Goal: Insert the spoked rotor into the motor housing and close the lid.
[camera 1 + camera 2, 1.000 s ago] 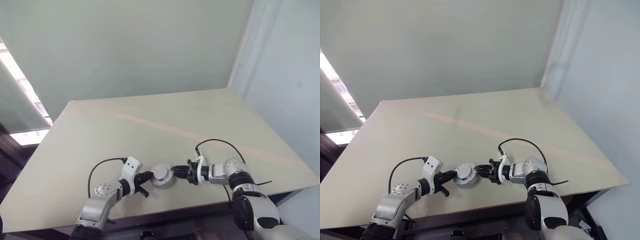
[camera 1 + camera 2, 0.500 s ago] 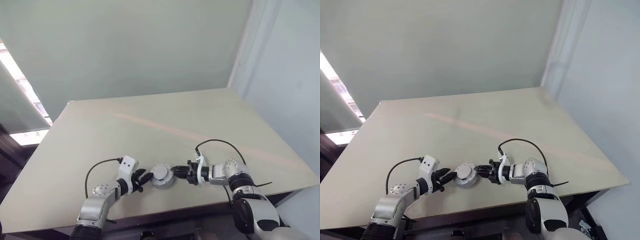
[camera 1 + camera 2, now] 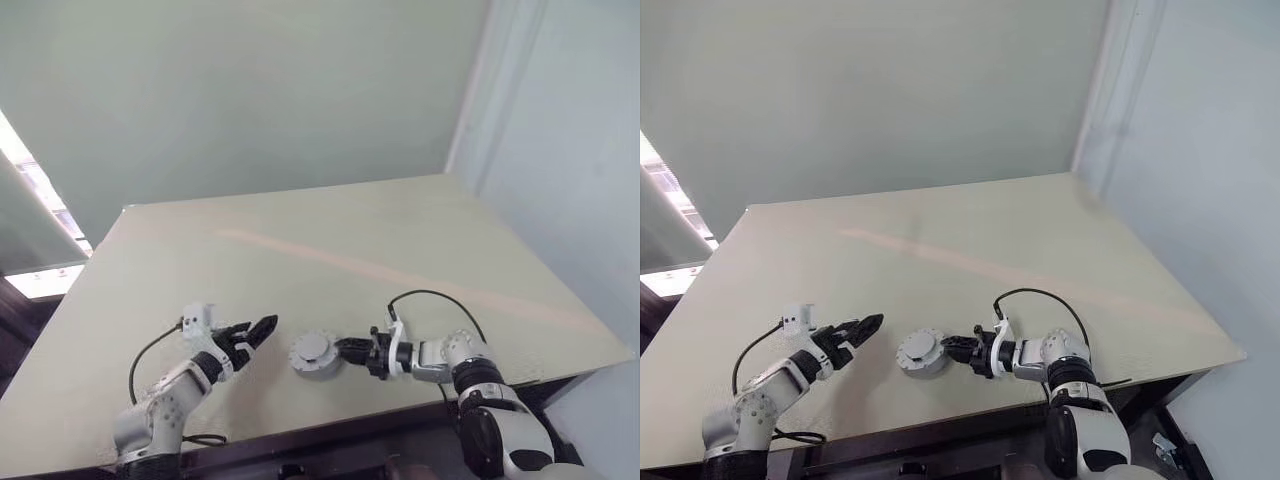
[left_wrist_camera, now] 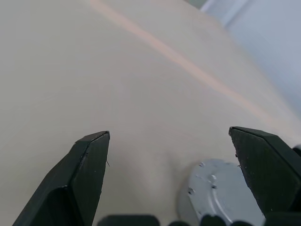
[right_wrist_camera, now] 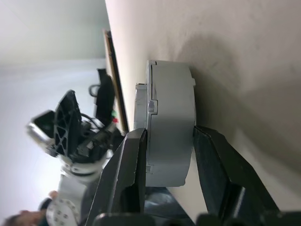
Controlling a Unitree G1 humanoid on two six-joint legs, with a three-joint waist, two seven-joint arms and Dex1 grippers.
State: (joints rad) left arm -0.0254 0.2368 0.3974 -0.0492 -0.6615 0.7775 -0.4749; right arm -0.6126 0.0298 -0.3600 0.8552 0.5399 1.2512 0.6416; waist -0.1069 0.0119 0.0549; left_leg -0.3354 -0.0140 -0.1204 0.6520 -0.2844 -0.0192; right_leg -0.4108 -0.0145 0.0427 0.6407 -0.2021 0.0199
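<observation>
Low in the frame, near the front edge of a pale tabletop (image 3: 330, 250), the motor housing (image 3: 316, 356) sits with its grey lid (image 3: 312, 347) already on top, so the spoked rotor is presumably inside, though it cannot be seen. From the lower right, the right gripper (image 3: 347, 350) reaches in sideways with its fingers (image 5: 129, 165) clamped on the closed housing's rim. At lower left, the left gripper (image 3: 252, 333) hovers just beside the housing, not touching it, its fingers (image 4: 89, 160) spread wide and empty. To finish well, the right gripper should probably steady the housing, confirm the lid sits flush, then let go straight outward without dragging it. Beyond, the tabletop runs bare to a plain wall.
</observation>
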